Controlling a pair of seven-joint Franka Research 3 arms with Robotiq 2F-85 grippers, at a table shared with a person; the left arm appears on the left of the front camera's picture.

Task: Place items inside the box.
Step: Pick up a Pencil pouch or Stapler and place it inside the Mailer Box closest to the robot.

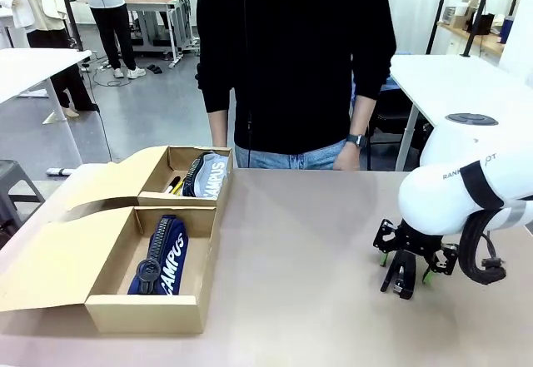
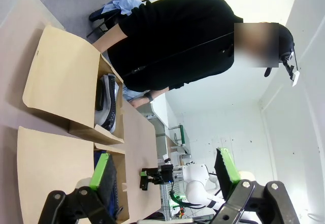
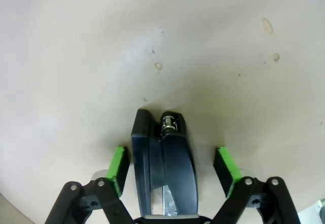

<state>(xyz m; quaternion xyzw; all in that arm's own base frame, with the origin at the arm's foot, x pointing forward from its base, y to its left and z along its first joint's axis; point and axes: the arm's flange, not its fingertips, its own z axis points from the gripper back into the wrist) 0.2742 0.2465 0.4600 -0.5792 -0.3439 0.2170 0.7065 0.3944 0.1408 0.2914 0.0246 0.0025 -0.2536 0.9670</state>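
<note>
White arm (image 1: 463,185), blk gripper (image 1: 405,284), grn pads (image 3: 118,169)

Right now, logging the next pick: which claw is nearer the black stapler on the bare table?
Right. The right claw straddles the stapler, open, pads either side; the left claw is off past the boxes, across the table.

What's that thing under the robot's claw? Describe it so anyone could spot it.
Find the white robot arm at the right of the tan table. Its black gripper with green pads hangs open around a small black stapler lying on the tabletop. It alone lies outside; the other items sit in the tan cardboard boxes at the left.
</note>
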